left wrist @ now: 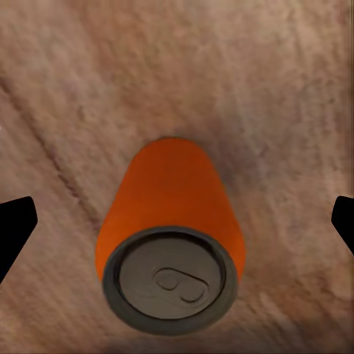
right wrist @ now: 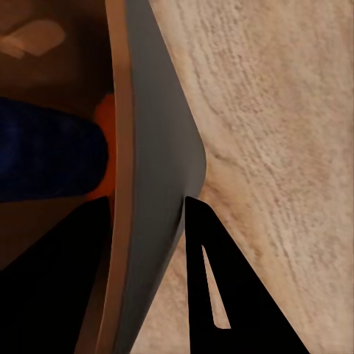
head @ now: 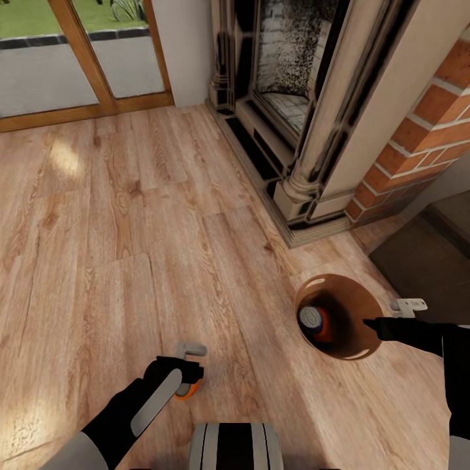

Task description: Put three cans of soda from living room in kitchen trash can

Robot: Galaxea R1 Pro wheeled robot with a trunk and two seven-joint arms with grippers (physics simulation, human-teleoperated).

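In the head view a trash can (head: 352,349), grey outside and copper inside, stands on the wood floor of the living room. It holds a dark blue can of soda (head: 312,318) and an orange one (right wrist: 105,125) beside it. My right gripper (head: 373,322) is shut on the bin's rim, and in the right wrist view the bin wall (right wrist: 151,147) sits between its dark fingers (right wrist: 236,295). A third can of soda (left wrist: 173,199), orange, stands upright on the floor under my left gripper (head: 188,382). That gripper is open, with its fingertips (left wrist: 16,225) wide on either side of the can and not touching it.
A red-brick fireplace (head: 418,130) with a pale stone surround rises ahead on the right. A wood-framed glass door (head: 78,59) is at the far left. A dark low bench (head: 424,261) lies just right of the bin. Open wood floor (head: 130,228) spreads to the left.
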